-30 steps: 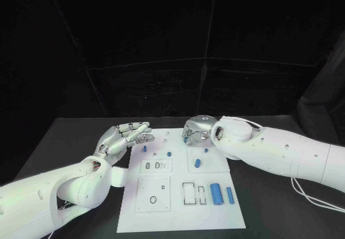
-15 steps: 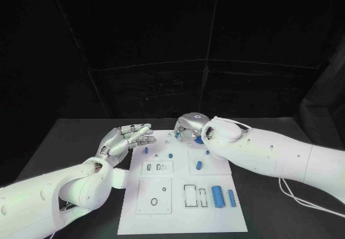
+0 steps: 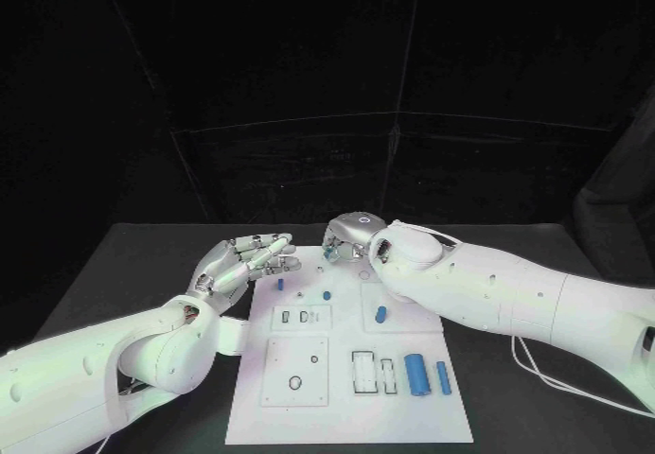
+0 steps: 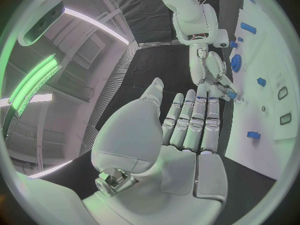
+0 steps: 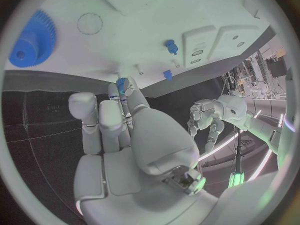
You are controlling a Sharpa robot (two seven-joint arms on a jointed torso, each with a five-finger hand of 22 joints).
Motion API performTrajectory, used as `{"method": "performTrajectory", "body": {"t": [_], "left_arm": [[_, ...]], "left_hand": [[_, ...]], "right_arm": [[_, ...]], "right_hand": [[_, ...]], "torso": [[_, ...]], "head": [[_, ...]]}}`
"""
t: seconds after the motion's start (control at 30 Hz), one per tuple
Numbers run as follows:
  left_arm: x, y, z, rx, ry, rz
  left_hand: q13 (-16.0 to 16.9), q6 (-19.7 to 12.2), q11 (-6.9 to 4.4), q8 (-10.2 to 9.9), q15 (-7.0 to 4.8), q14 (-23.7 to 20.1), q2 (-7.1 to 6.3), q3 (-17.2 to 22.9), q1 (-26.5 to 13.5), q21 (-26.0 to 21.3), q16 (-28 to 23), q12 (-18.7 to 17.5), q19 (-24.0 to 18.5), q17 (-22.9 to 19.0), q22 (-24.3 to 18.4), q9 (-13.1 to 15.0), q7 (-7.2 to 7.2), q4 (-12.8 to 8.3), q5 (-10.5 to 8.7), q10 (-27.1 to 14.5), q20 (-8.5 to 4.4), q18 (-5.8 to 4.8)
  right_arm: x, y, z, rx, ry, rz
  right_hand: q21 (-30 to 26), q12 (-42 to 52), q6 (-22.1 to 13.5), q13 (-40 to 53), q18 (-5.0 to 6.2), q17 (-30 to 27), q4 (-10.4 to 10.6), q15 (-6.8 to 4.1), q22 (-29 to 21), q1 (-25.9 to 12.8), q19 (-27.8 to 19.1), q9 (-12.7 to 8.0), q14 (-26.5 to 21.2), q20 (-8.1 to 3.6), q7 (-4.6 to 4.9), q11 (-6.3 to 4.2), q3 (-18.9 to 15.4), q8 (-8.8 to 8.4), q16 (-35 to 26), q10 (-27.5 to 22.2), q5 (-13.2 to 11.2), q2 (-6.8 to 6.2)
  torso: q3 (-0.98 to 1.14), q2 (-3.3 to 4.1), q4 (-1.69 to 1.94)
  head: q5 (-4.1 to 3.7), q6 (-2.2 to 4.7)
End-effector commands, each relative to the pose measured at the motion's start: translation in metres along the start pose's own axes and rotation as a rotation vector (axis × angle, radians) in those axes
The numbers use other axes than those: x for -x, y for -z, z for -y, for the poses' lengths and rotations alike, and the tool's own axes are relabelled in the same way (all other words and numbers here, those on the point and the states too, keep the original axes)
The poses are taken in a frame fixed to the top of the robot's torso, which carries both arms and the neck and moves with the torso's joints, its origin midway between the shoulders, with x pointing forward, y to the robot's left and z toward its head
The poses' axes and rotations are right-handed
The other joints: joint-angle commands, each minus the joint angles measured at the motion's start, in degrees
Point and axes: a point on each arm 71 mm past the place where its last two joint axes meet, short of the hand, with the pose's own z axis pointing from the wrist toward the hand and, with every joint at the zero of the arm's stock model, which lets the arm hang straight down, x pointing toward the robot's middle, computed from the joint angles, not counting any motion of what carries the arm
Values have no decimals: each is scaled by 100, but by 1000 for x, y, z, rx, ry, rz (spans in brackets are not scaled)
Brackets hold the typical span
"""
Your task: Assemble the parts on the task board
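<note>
Black table w/ white task board at centre. Your left hand hovers at board's left edge, fingers apart, holding nothing. Your right hand sits over board's far end, pinching a small blue part in its fingertips. Other blue parts lie on board.

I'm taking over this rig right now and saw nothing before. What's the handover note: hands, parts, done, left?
Left hand: open, fingers straight, hanging beside the task board's far left corner, holding nothing.
Right hand: over the board's far edge, fingertips pinching a small blue part.
Parts: blue gear and small blue pieces lie loose on the board; two blue bars near the right edge.
Done: cannot tell that any part is seated.
Left: place the held part, then the rest.
</note>
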Motion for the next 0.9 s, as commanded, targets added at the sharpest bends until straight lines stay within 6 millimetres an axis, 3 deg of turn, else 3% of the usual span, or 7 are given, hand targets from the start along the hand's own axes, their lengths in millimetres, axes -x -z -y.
{"method": "performTrajectory", "body": {"t": [0.03,0.9], "left_arm": [[-1,-1,2,-5,3,-19],[-3,-3,4,-5,-3,-31]], "left_hand": [[-7,8,31,-16,-1,46,49,4,-10,-27,-20,-18,43,-7,-5,-7,202,-33,-31,22,-9,30],[-7,6,32,-21,0,48,52,5,-4,-35,-31,-25,45,-8,-11,-7,202,-47,-33,21,-8,30]], "right_arm": [[3,-2,0,-16,10,27],[-3,-15,-7,-19,26,-22]], "right_hand": [[23,-34,-42,-6,-99,7,-3,6,9,-71,-7,-2,96,26,15,13,41,2,39,-34,-18,7],[68,-34,-116,-5,-99,16,0,32,44,-158,-37,-3,74,55,33,40,26,0,89,-128,-117,-37]], "torso": [[2,2,-10],[-1,18,-7]], "head": [[10,-12],[11,-66]]}}
